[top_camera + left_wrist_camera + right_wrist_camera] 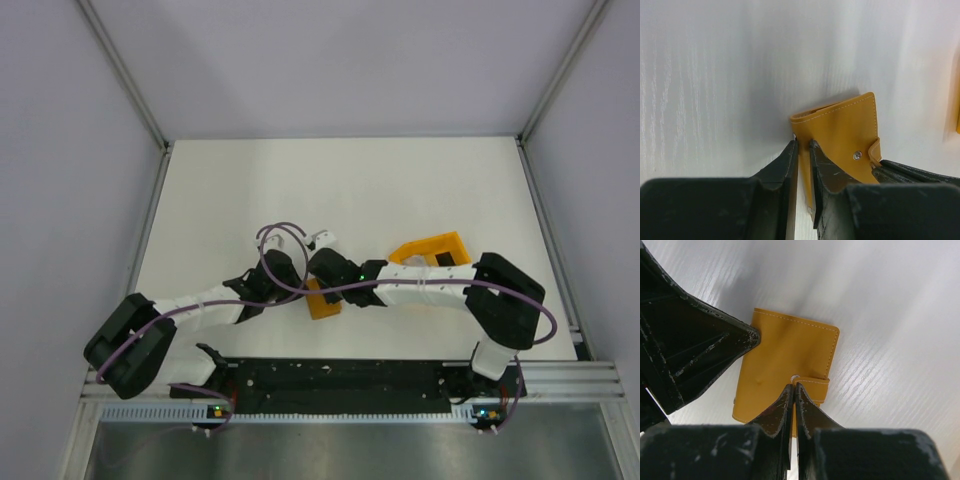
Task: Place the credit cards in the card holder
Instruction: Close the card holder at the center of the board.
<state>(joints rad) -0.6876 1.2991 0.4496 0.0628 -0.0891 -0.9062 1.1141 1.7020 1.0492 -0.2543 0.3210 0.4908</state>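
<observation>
Now left gripper (802, 146) pinches card holder (845, 130) edge; right gripper (794, 386) closed at its strap (814, 383).

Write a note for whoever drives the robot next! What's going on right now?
Left gripper: shut on the wallet's edge.
Right gripper: shut, seemingly pinching the strap.
Wallet: flat on the table between the arms, folded shut.
Cards: not clearly in view. A second orange thing lies beyond the right arm.
Done: wallet gripped.
Left: open it, find the cards, slide them in.
</observation>
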